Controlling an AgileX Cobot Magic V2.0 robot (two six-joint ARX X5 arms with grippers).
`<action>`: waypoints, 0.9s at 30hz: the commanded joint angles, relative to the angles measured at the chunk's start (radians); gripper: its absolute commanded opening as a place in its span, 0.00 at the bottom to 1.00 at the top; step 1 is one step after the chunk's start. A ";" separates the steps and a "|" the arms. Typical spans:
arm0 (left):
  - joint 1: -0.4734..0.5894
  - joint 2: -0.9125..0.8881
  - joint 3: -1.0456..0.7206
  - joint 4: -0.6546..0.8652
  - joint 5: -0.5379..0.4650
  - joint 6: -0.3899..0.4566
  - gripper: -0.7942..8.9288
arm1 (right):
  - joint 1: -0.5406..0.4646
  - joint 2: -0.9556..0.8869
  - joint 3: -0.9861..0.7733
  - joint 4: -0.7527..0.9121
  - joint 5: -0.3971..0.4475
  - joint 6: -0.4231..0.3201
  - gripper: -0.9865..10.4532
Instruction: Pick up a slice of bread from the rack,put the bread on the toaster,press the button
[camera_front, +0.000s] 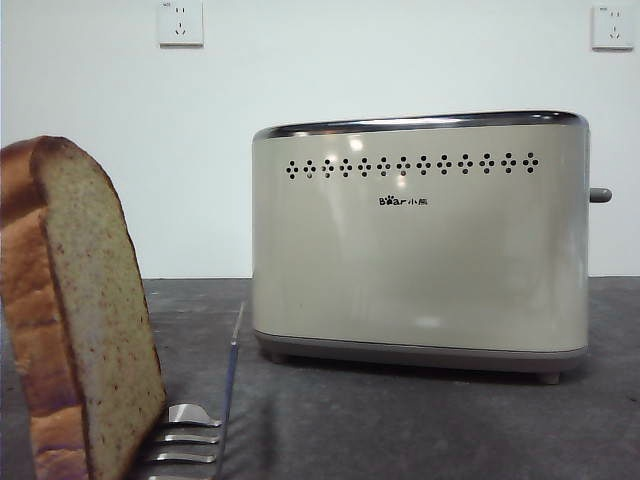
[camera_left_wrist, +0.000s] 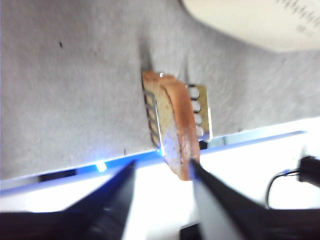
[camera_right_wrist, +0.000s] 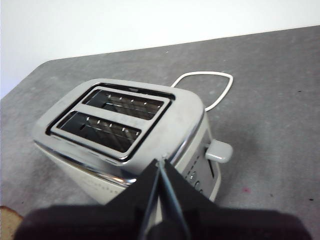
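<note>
Front view: toaster (camera_front: 420, 240) reads "Bear" (small characters after it illegible); slice of bread (camera_front: 85, 320) at 8 o'clock, cut off by frame edge, upright in rack (camera_front: 190, 440).
Left wrist view: blurred; left gripper (camera_left_wrist: 162, 175) spread wide above slice, not touching.
Right wrist view: right gripper (camera_right_wrist: 161, 167) clenched, empty, over toaster; both slots open; button (camera_right_wrist: 219, 150) unobstructed.

Left gripper (camera_left_wrist: 162, 172): two matte black jaws, long tapered wedges narrowing to points, plain faces. Right gripper (camera_right_wrist: 160, 167): same black finish, flat angular jaws with straight bevelled edges meeting at a thin seam. No screws or markings visible; lower jaw bodies blurred.
</note>
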 joint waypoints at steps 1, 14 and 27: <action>-0.071 0.019 0.003 0.024 -0.044 -0.087 0.41 | 0.000 -0.002 0.006 0.005 -0.005 -0.008 0.09; -0.228 0.190 0.003 0.098 -0.063 -0.133 0.75 | 0.000 -0.003 0.006 0.003 -0.021 -0.003 0.09; -0.229 0.296 0.002 0.082 -0.132 -0.071 0.73 | 0.000 -0.003 0.006 -0.028 -0.020 -0.004 0.09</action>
